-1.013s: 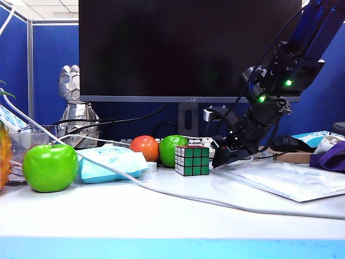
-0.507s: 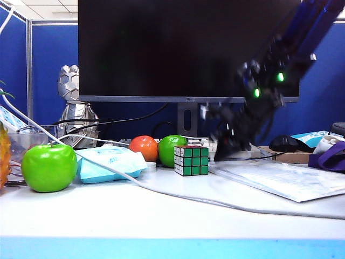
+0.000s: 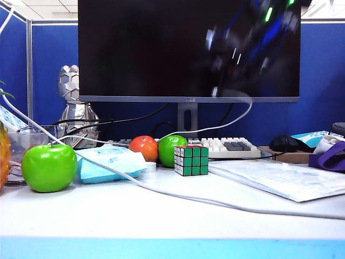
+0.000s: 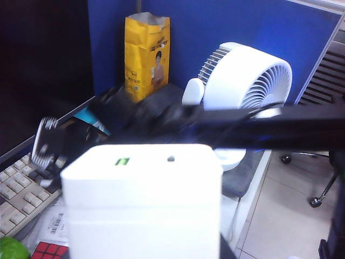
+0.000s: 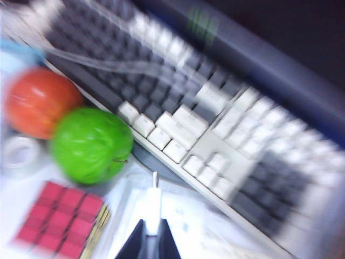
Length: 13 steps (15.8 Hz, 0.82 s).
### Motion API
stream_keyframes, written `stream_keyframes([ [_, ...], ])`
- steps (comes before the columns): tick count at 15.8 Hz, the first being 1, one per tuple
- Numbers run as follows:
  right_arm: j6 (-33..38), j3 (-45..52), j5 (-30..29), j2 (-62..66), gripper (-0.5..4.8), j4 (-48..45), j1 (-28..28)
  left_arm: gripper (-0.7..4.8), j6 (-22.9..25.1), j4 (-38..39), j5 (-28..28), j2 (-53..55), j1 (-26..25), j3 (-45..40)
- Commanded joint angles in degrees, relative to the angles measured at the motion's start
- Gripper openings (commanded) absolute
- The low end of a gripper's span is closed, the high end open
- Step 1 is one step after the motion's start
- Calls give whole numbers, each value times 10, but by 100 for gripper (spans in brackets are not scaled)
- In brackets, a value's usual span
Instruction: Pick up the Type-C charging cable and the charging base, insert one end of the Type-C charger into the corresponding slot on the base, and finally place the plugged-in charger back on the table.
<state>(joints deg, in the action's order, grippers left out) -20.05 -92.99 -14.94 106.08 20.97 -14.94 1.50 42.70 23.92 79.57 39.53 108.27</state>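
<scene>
Cable (image 3: 237,116) hangs from my right gripper (image 3: 237,48), which is a blur high up in front of the monitor (image 3: 188,48) in the exterior view. The thin white cord drops from there, curves down and trails off to the left toward the keyboard (image 3: 226,147), so its long axis runs mostly downward then sideways. In the right wrist view my right jaws are pinched shut on the plug end (image 5: 153,208); the connector tip sticks out past the fingertips, pointing away from the wrist, over the keyboard.

Charging base (image 4: 143,202) sits close up in my left wrist view, filling the lower part; white block, flat face w/ a small green mark and a dot turned to the camera. Left gripper itself is hidden behind it, so can't tell how the jaws stand; it isn't seen in the exterior view.

On the surface (image 3: 161,216): green apple (image 3: 49,167) at left front, blue tissue pack (image 3: 110,163), orange fruit (image 3: 144,148), second green apple (image 3: 171,149), Rubik's cube (image 3: 192,159), thick grey-white cable (image 3: 215,202) stretched across, clear plastic bag (image 3: 280,178) at right.
</scene>
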Motion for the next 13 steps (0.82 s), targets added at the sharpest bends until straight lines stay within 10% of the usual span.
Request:
stream_keyframes([
  [1,-37,-3,32,-89,-3,49,-1,-6,-1,-12,1,-3,1,2],
  [7,-90,-3,331,-267,-3,125,38,-6,-16,6,4,-3,1,2],
  [13,-91,-3,347,-320,-3,138,177,-6,-24,18,5,-3,1,2],
])
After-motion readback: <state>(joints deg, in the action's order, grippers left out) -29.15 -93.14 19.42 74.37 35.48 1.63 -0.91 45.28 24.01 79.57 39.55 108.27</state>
